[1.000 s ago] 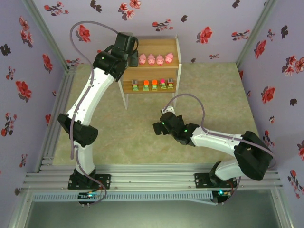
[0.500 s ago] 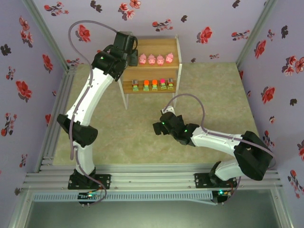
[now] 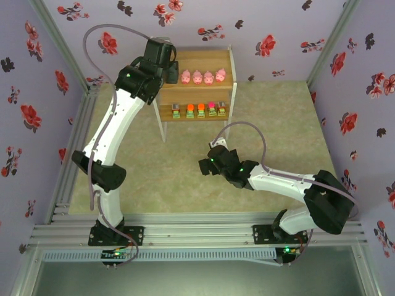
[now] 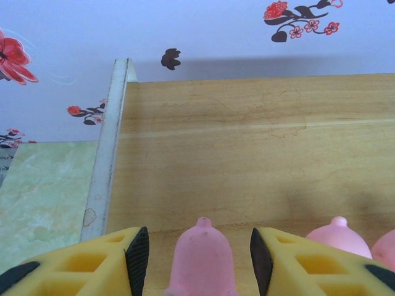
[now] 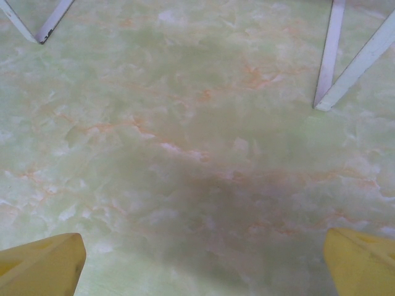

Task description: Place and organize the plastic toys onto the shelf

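Note:
The wooden shelf (image 3: pixel 224 63) stands at the back of the table. Several pink pig toys (image 3: pixel 208 78) line its top tier, and several blocky toys (image 3: pixel 201 110) with green bases line the lower tier. My left gripper (image 3: pixel 171 72) hovers over the left end of the top tier. In the left wrist view its jaws (image 4: pixel 199 262) stand open around one pink pig (image 4: pixel 202 246), with a gap on each side. The pig rests on the shelf board (image 4: pixel 259 142), and another pig (image 4: pixel 338 234) is to its right. My right gripper (image 3: pixel 202 165) is open and empty low over the table (image 5: pixel 200 265).
The shelf's white frame edge (image 4: pixel 106 166) runs just left of the left gripper. White shelf legs (image 5: pixel 327 55) show ahead of the right gripper. Flowered walls (image 3: pixel 55 80) enclose the green marbled table (image 3: pixel 278 123) on three sides.
The left wrist has drawn slightly back and to the left above the top tier, and its jaws have widened a little. The right arm has not moved.

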Controlling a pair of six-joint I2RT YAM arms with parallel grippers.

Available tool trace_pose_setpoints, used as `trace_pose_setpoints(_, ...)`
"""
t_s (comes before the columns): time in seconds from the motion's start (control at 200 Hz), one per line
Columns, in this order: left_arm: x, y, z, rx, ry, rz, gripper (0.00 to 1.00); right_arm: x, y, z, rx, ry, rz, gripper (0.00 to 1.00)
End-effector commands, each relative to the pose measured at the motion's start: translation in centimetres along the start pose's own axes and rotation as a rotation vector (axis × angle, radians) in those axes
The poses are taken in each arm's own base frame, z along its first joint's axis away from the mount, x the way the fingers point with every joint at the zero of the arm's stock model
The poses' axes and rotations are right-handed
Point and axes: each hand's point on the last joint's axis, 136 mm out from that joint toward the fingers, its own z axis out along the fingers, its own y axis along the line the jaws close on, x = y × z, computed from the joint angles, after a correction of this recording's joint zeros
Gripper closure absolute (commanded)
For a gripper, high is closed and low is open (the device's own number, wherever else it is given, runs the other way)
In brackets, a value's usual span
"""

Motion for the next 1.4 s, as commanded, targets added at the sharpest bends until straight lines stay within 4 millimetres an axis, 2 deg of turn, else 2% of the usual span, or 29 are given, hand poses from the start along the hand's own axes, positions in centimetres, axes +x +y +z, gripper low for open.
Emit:
trace_pose_setpoints(0.0, -1.7, 0.1, -3.1, 0.024, -0.054, -0.002, 0.49, -1.1, 0.0, -0.3, 0.021, -0.024, -0.006, 0.01)
trace_pose_setpoints(0.3, -1.4, -0.9, -4.8, 0.056, -0.069, 0.025, 0.46, -1.2, -0.1, -0.5, 0.021, -0.034, -0.007, 0.01)
trace_pose_setpoints(0.435, -0.5, -1.3, -5.5, 0.054, -0.067, 0.055, 0.45, -1.3, -0.2, -0.5, 0.026, -0.042, -0.007, 0.01)
trace_pose_setpoints(0.54, -0.5, -1.3, -6.1, 0.064, -0.092, 0.054, 0.42, -1.4, -0.5, -0.6, 0.039, -0.048, -0.005, 0.01)
trace_pose_setpoints(0.815, 0.7, -0.4, -7.9, 0.076, -0.115, 0.061, 0.31, -1.5, -1.2, -0.8, 0.068, -0.067, -0.004, 0.01)
trace_pose_setpoints(1.135, 3.3, 1.3, -8.5, 0.048, -0.103, 0.077, 0.18, -1.8, -1.9, -1.3, 0.101, -0.095, 0.004, 0.01)
trace_pose_setpoints(1.3, 4.1, 2.2, -9.1, 0.046, -0.117, 0.071, 0.10, -2.0, -2.4, -1.6, 0.118, -0.110, 0.009, 0.01)
trace_pose_setpoints(1.395, 4.5, 2.7, -9.4, 0.037, -0.119, 0.076, 0.01, -2.2, -2.8, -1.8, 0.133, -0.124, 0.014, 0.01)
